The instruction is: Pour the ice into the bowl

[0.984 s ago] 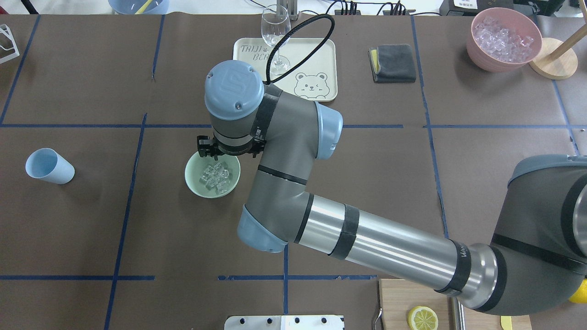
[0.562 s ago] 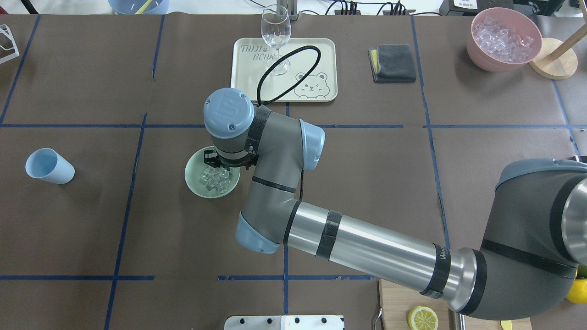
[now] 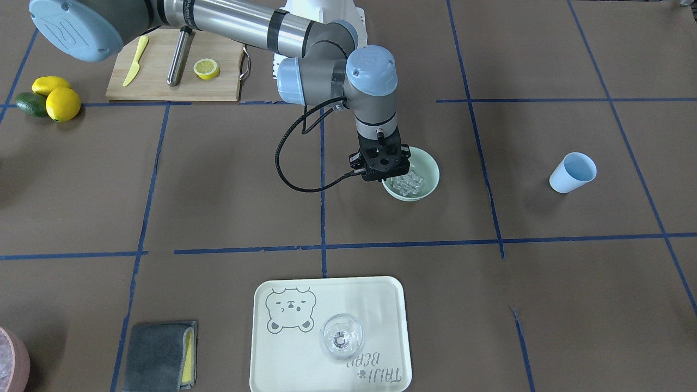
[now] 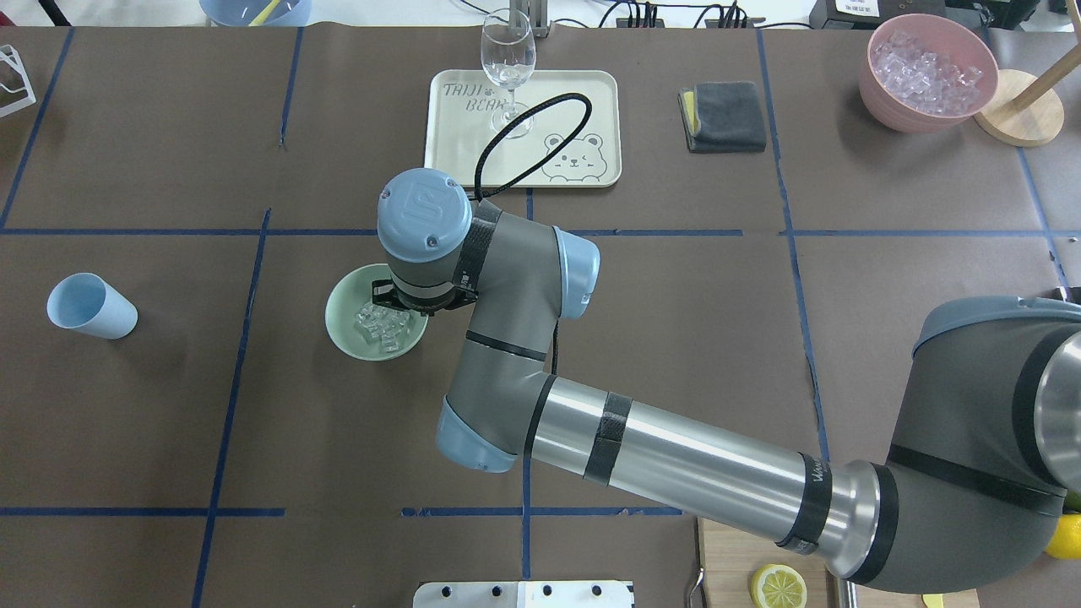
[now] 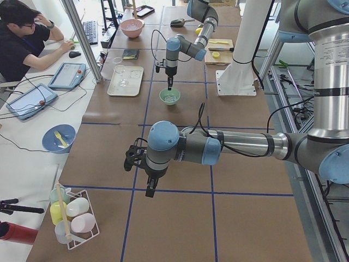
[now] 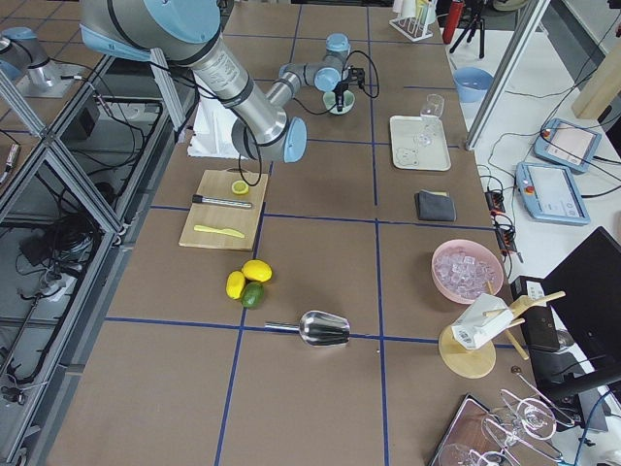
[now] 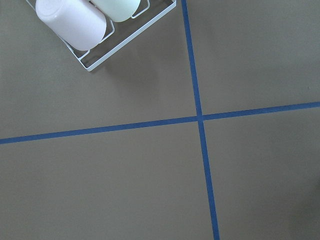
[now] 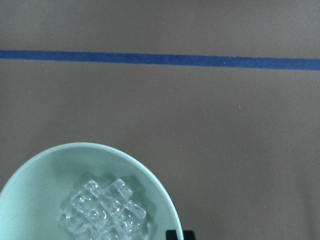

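Your right claw sits at the left rim of the bowl, mid-frame in the front view, with ice heaped inside. Your left claw hovers over the desk. You cannot tell whether your left claw is open or closed, but your right claw is closed.

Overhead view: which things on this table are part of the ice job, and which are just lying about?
In the job:
ice
mint-green bowl
right claw

Lying about:
blue cup
wine glass
bear tray
grey cloth
pink bowl
lemon slice
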`<action>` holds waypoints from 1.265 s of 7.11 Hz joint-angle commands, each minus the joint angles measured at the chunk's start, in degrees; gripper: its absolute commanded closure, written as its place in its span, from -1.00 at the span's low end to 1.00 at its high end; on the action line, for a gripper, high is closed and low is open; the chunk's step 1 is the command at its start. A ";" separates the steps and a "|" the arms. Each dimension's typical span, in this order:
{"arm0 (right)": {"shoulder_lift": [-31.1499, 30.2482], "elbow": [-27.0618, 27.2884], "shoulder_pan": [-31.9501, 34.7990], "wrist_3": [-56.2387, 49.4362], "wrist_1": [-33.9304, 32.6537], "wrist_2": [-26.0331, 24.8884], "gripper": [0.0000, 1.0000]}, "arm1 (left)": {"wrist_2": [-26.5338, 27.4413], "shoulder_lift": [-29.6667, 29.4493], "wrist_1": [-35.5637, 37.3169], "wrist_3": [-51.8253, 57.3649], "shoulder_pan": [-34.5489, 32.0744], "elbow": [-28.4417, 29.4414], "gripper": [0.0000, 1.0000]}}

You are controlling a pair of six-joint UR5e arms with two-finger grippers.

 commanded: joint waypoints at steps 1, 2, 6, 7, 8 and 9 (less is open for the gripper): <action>-2.58 4.51 3.53 -0.80 0.10 1.37 1.00 | -2.37 0.07 0.03 0.00 0.00 0.38 -1.00; -7.38 10.46 6.17 -4.99 0.10 2.59 1.00 | -2.47 0.07 0.12 0.00 0.00 0.55 -1.00; -26.38 25.62 21.54 -22.40 0.54 20.41 1.00 | -2.38 0.33 0.73 0.09 7.80 0.82 -1.00; -29.64 27.81 24.62 -23.83 0.54 23.58 1.00 | -2.47 1.11 0.65 0.18 8.00 0.56 -1.00; -35.06 31.23 27.52 -24.63 0.80 26.05 1.00 | -2.47 1.21 0.82 0.18 7.91 0.38 -1.00; -41.38 34.48 29.46 -27.24 1.06 26.68 1.00 | -2.47 1.30 0.82 0.18 7.91 0.21 -1.00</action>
